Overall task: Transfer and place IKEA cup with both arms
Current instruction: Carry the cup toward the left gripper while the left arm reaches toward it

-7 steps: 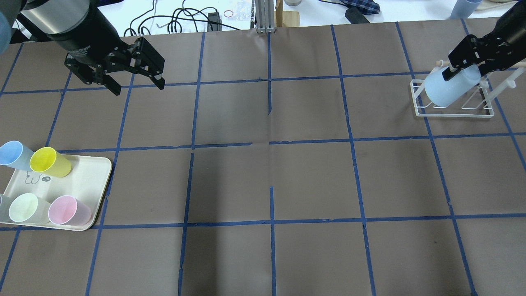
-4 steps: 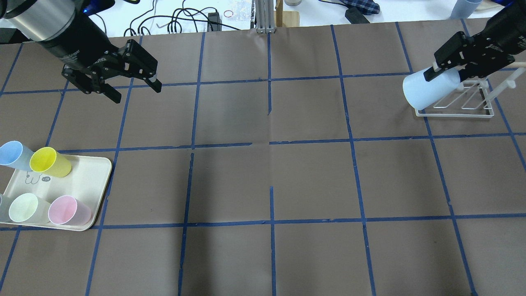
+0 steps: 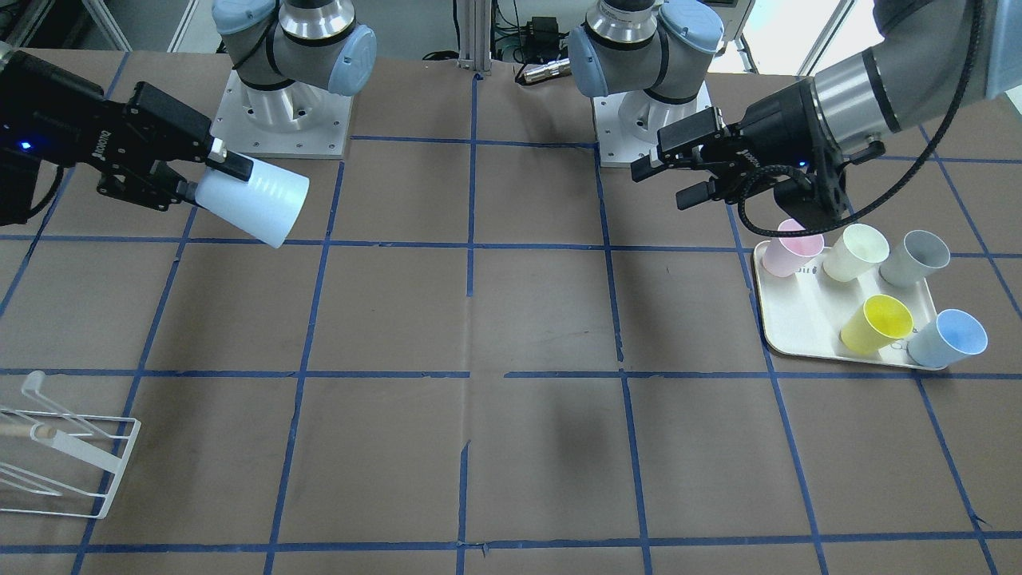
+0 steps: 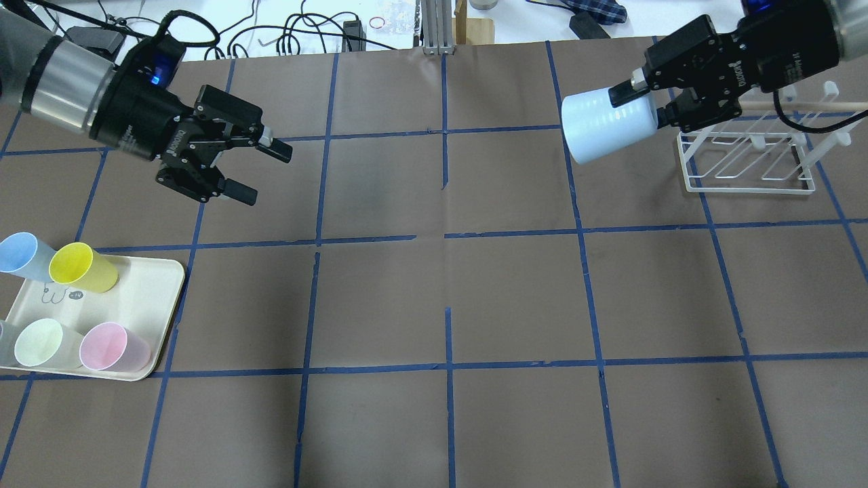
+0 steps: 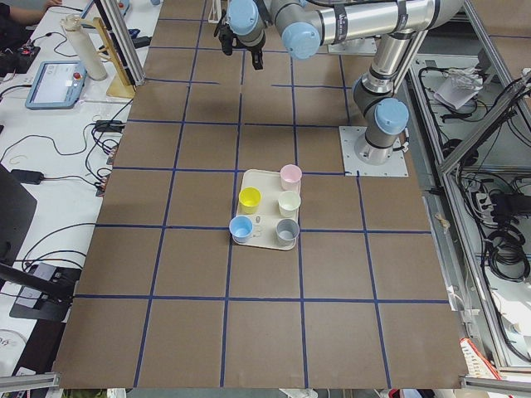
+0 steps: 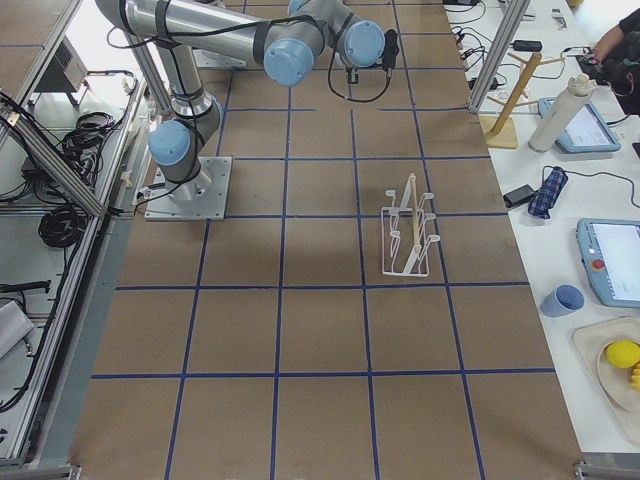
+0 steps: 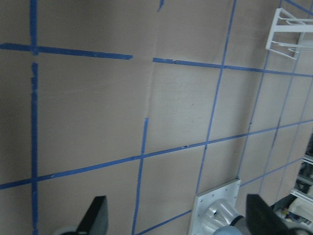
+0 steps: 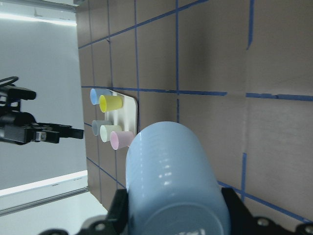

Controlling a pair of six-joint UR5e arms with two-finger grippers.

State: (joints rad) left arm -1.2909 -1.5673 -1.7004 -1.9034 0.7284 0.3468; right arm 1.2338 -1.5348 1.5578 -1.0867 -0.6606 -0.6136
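Note:
My right gripper (image 4: pixel 644 102) is shut on the pale sky-blue IKEA cup (image 4: pixel 605 127). It holds the cup on its side in the air, mouth toward the table's middle, left of the white rack (image 4: pixel 746 166). The cup also shows in the front view (image 3: pixel 254 200) and fills the right wrist view (image 8: pixel 171 183). My left gripper (image 4: pixel 270 175) is open and empty, above the table's left half, its fingers pointing toward the cup. In the front view the left gripper (image 3: pixel 661 184) hovers behind the tray. A wide gap lies between the two grippers.
A cream tray (image 4: pixel 139 298) at the left edge holds a nearly identical blue cup (image 4: pixel 17 252), a yellow cup (image 4: pixel 78 266), a pale green cup (image 4: pixel 39 342), a pink cup (image 4: pixel 108 347) and a grey cup (image 3: pixel 917 257). Cables and clutter lie beyond the far edge.
The right gripper has carried the cup off the rack and leftward, toward the middle. The left gripper has swung lower and to the right, turning its open fingers toward the centre.

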